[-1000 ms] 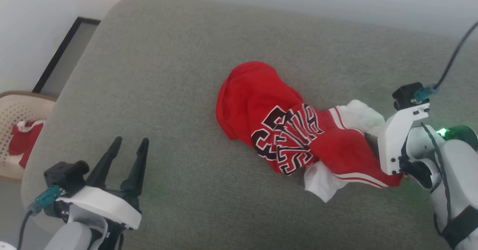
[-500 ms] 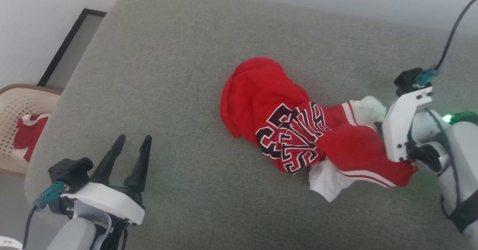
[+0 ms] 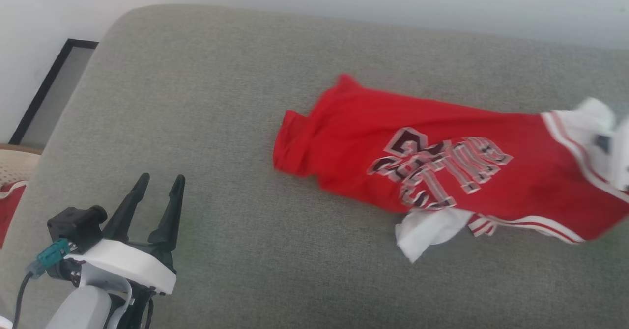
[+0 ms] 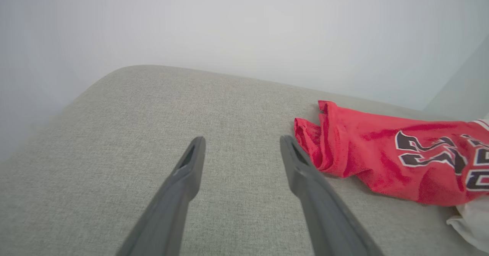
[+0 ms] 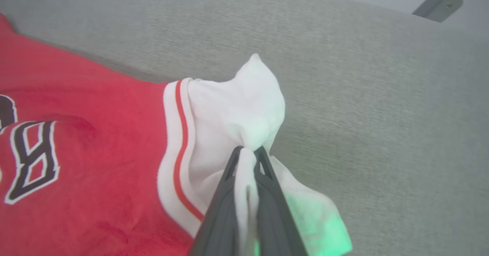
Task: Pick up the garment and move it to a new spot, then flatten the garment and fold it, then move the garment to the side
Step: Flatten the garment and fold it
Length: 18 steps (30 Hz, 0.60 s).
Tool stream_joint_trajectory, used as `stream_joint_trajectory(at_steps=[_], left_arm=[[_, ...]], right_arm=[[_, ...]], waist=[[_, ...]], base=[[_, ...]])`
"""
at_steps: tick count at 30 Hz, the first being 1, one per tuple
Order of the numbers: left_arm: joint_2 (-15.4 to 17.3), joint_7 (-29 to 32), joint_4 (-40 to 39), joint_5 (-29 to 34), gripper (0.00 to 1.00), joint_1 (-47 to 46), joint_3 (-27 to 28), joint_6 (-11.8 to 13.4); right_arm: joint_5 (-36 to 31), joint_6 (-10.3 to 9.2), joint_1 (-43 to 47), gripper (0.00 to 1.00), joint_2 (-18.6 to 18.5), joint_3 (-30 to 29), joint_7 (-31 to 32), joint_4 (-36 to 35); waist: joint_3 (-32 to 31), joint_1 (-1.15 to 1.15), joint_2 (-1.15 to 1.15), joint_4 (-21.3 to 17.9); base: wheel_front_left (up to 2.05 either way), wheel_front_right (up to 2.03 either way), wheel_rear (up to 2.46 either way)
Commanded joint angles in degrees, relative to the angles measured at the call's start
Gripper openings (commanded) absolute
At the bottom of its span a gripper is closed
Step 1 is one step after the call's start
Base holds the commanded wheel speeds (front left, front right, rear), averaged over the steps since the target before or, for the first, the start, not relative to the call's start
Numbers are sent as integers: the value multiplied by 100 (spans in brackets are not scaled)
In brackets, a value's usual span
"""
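Only a thin fold of white sleeve was pinched between the clenched fingers of the right tool [image 5: 248, 151], so it could be dragged free if the cloth were pulled hard across the grey woven table top [image 3: 196, 98]. The red jersey-style garment [image 3: 442, 172], lettered in dark white-edged blocks, was laid stretched away from that tool, with white cloth showing under one edge. The left tool [image 3: 161, 178] was spread wide and empty over the table top, with the red hem off to its right.

Block "B" on garment [image 5: 95, 210] — rest blurred
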Motion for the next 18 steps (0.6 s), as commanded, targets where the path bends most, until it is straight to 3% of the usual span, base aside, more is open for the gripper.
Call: stream_joint_trajectory(at_steps=[1, 7, 14, 15, 16, 17, 18], left_arm=[[27, -26, -20, 24, 100, 3, -8, -25], [45, -8, -40, 21, 100, -110, -41, -33], [61, 46, -4, 8, 100, -269, -97, -52], [73, 61, -6, 3, 100, -289, -92, -45], [86, 83, -9, -7, 100, -292, -87, -33], [94, 113, -9, -19, 100, -301, -82, -12], [100, 134, -19, -43, 100, -315, -75, -5]], right_arm=[[-114, -8, 154, 0, -73, -194, 43, 10], [-430, -8, 601, 0, 93, -1108, 154, 260], [-625, -5, 684, 0, 627, -1545, 1, 854], [-648, -5, 645, 13, 680, -1588, -38, 922], [-678, -5, 602, 38, 715, -1590, -52, 975], [-698, -5, 556, 100, 743, -1582, -83, 1027], [-705, -5, 510, 100, 759, -1586, -126, 1059]], waist=[[19, 0, 0, -42], [152, 0, 0, -91], [270, 0, 0, -95], [271, 0, 0, -106], [271, 0, 0, -121], [263, 0, 0, -138], [250, 0, 0, -166]], base=[[0, 0, 0], [0, 0, 0], [0, 0, 0], [0, 0, 0], [0, 0, 0], [0, 0, 0], [0, 0, 0]])
